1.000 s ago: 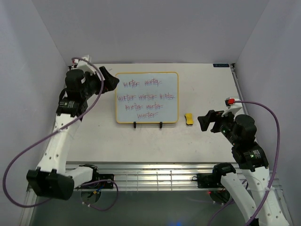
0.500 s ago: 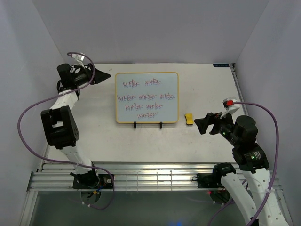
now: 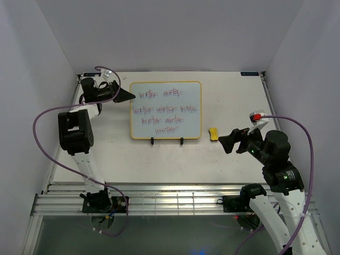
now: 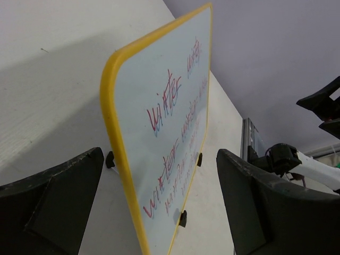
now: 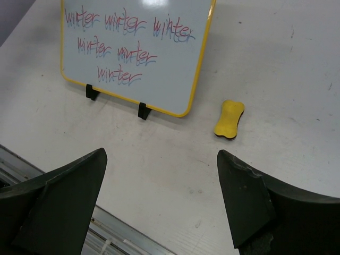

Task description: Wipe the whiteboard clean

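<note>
My top camera looks down from behind the arms on the whole table [image 3: 234, 95], the left wrist one sits close at the side edge of the whiteboard [image 4: 175, 133], the right wrist one faces it from farther off; all three share it.

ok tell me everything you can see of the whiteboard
The whiteboard is a white rectangle in a thin yellow frame with rounded corners, propped at a lean on black feet on the table. Purple-red scribbles of "winter" cover it in four rows, none erased. The open left pincer faces its left edge, with no contact visible.
</note>
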Tool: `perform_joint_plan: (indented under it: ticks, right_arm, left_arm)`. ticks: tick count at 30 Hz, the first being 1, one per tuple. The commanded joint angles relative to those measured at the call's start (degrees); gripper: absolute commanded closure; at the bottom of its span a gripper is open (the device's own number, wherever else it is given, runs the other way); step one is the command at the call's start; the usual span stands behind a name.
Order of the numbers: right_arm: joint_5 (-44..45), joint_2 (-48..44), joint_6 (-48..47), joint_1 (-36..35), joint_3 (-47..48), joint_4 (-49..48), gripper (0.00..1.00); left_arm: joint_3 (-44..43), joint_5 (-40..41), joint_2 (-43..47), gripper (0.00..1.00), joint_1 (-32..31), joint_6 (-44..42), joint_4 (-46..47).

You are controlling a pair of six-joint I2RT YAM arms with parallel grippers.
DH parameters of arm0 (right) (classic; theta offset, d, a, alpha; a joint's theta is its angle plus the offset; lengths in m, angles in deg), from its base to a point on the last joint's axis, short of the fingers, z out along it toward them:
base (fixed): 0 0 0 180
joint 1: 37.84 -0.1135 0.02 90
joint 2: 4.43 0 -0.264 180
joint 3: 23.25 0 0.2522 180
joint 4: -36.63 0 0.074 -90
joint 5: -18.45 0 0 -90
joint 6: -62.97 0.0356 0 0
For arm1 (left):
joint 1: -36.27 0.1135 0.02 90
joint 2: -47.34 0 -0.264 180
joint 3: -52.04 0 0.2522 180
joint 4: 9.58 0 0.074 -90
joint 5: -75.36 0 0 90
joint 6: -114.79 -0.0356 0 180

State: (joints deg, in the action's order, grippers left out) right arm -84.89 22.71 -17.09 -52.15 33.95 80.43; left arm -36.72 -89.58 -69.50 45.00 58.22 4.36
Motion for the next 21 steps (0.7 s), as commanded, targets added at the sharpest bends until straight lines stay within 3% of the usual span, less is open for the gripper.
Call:
perform_joint_plan:
  ticks: [1,6,10,18,21]
  right_arm:
    - [-2.04,0.64,-1.58,0.07,2.7,0.01,0.1]
    - [-1.25,1.16,-1.76,0.07,2.53,0.72,0.1]
    - [-1.51,1.87,-2.11,0.07,2.7,1.51,0.1]
    - [-2.04,2.04,-2.37,0.15,2.79,0.46,0.1]
    - [-2.04,2.39,-2.55,0.07,2.96,0.37,0.1]
  left_arm:
    - [-2.34,-4.25,-1.02,0.02,-1.79,-1.35,1.92]
    - [-4.1,-5.22,-3.75,0.04,-4.07,-1.26,2.0]
    - [-3.31,-5.66,-4.36,0.1,-4.34,-2.14,2.09]
    - [-4.98,-7.33,-7.35,0.48,-4.34,-1.09,2.09]
    - [-4.98,-7.5,-7.35,0.49,-4.34,-1.26,2.09]
